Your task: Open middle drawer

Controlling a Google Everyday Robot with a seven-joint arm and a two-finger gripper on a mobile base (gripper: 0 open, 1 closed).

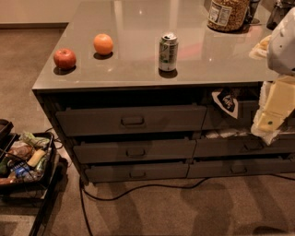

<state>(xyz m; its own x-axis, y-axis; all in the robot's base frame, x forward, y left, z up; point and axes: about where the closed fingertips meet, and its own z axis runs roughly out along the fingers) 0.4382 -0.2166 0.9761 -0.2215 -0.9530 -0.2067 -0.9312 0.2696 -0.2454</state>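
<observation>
My claw [268, 120] at the bench's [138, 69] right end, its state I cannot tell, well apart from middle drawer [101, 151], can [168, 51] on top

An apple [64, 58], an orange [103, 44], a soda can [168, 51] and a jar [227, 14] stand apart on the countertop [133, 20].

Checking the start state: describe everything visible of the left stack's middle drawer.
The middle drawer is a wide, dark grey, matte front of medium height with a small rectangular centre pull. It sits level between a taller drawer above and a slimmer one below, no interior showing, apparently shut. Nothing touches it; the hand hangs well to its right, by the right-hand drawers.
</observation>
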